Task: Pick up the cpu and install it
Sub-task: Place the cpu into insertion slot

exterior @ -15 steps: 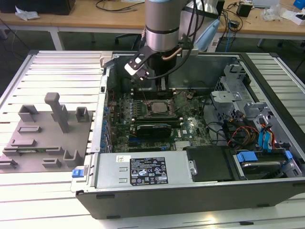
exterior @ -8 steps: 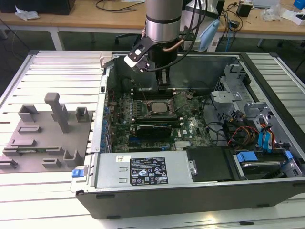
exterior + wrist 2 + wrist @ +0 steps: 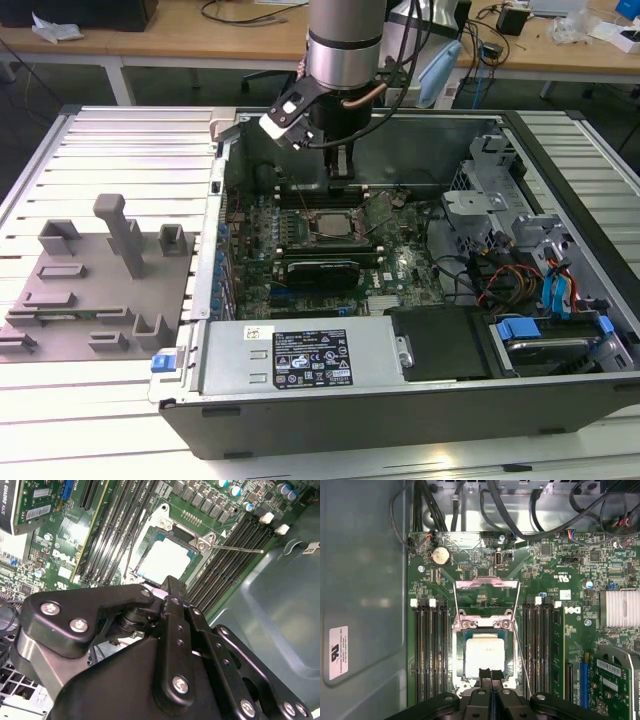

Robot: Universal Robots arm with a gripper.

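The hand (image 3: pixel 490 672) hangs with its fingers pressed together on nothing, tips well above the cpu (image 3: pixel 482 652), which lies in the motherboard socket (image 3: pixel 482 625) with the load plate (image 3: pixel 487 584) swung open. With nothing clamping the chip, I'd worry that a sideways nudge from those tips could tilt it and bend the socket pins. The open computer case (image 3: pixel 400 400) sits on a ribbed metal table (image 3: pixel 120 130), with a grey tray (image 3: pixel 60 290) on the exterior view's left and cluttered wooden desks (image 3: pixel 200 40) behind.

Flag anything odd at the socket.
Nothing damaged or askew. The cpu lies square in the socket, but the load plate is flipped open and its lever unlatched.
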